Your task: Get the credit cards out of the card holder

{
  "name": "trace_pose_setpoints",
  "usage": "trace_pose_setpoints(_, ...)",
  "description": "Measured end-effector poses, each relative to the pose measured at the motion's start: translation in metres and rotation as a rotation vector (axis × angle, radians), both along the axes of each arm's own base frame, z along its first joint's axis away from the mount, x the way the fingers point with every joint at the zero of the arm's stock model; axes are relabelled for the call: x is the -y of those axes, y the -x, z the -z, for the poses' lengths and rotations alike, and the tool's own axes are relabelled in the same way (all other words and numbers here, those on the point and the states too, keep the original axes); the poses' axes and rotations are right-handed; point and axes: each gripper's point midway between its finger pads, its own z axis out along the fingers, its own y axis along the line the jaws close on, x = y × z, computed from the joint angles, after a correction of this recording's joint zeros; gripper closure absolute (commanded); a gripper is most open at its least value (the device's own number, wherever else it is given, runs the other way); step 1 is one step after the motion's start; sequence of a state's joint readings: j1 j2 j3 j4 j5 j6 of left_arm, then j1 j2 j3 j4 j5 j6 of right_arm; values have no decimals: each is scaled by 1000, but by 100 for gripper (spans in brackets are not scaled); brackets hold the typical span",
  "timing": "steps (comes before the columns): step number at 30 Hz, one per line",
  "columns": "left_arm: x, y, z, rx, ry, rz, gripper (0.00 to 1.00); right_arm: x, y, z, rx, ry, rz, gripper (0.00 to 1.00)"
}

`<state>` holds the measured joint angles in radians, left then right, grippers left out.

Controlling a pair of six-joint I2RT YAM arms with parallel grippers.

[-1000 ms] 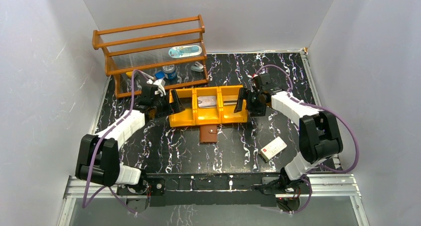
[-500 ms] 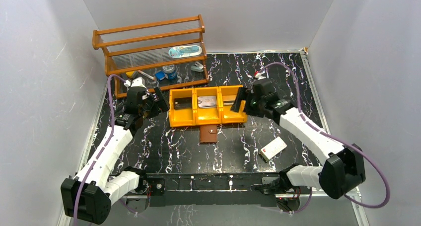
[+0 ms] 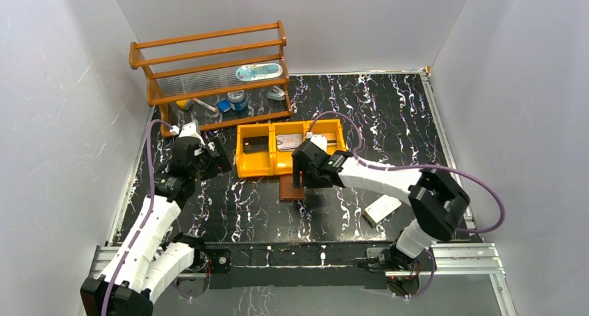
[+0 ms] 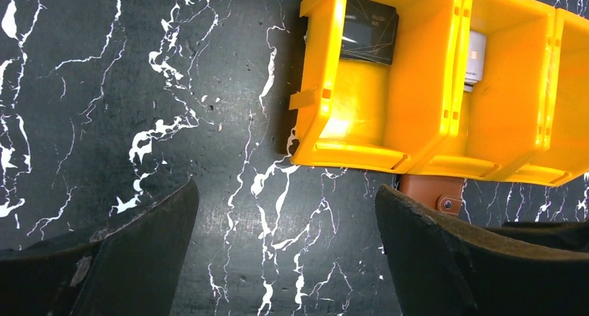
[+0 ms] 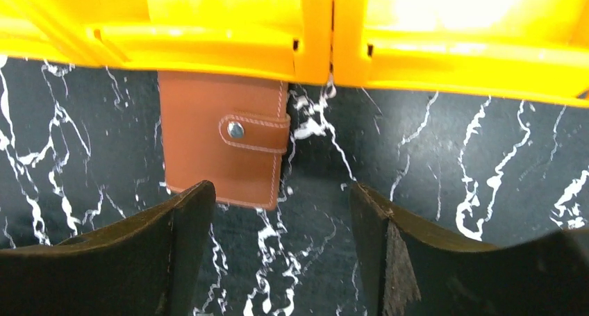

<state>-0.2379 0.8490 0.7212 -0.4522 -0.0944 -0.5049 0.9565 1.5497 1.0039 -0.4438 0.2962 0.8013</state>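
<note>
Found right tool (image 5: 281, 191) open wide, nothing gripped. Logged it low over the table (image 3: 389, 121), fingers (image 5: 173, 246) aimed toward the tray (image 5: 229, 48) front, near edge of the holder (image 5: 222, 149) lying just ahead of one finger; could not tell whether touching. Saw holder flat on the table, folded shut, tab snapped down, stud showing. Noted its far edge tucked against the tray's front lip, before the middle compartment. Could not see its contents.

Found left tool (image 4: 286, 191) spread wide as well, empty. Located it over bare table just off the tray's left end, apart from the tray and well apart from the holder. Caught only a corner of the holder past the tray lip in the left wrist view.

Noted in tray: dark flat piece (image 4: 368, 30) at the back of the left compartment; pale piece (image 4: 474, 55) in the middle one, too small to identify.

Farther out, logged a small pale box (image 3: 383, 208) on the table to the right of the holder, just beside the right arm's elbow, apart from both tools. Logged a wooden rack (image 3: 208, 59) at the back left, behind the tray, with small items on its lower shelf, too small to name.
</note>
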Motion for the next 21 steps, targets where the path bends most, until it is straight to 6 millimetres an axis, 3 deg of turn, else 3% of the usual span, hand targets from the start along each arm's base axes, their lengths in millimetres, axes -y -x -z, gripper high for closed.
trace_pose_setpoints(8,-5,2,0,17,-25,-6,2,-25,-20,9,28,48,14,34)
trace_pose_setpoints(14,-5,1,5,-4,-33,-2,2,-30,-18,34,-8,98,5,47)
trace_pose_setpoints(17,-5,1,6,-7,-34,-2,2,-31,-16,33,-5,97,3,59)
trace_pose_setpoints(21,-5,1,6,-7,-34,-2,2,-28,-9,33,1,81,-2,67)
